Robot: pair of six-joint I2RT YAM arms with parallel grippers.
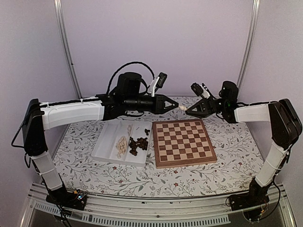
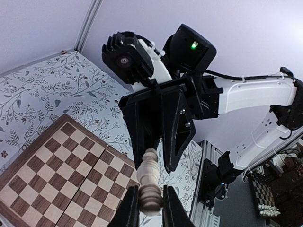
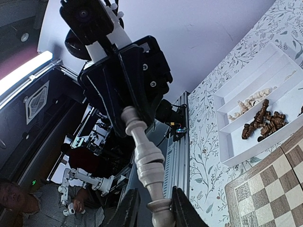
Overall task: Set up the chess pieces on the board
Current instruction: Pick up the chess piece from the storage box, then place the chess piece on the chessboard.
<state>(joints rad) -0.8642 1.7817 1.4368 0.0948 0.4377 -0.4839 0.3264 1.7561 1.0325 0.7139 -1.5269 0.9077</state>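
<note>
The table (image 1: 227, 165), under a floral cloth, carries the board (image 1: 183, 142), which lies flat toward the right side. Just left of it sits a white tray (image 1: 105, 142) with loose cream chess pieces (image 1: 121, 145) in one compartment and dark chess pieces (image 1: 138, 143) in the next. Both arms reach inward above the board's far edge, tip to tip. The left gripper (image 2: 150, 210) pinches one end of a single cream figure (image 3: 144, 156), holding it in the air. The right gripper (image 3: 150, 208) has its fingers on either side of the figure's other end; whether they press it cannot be told.
</note>
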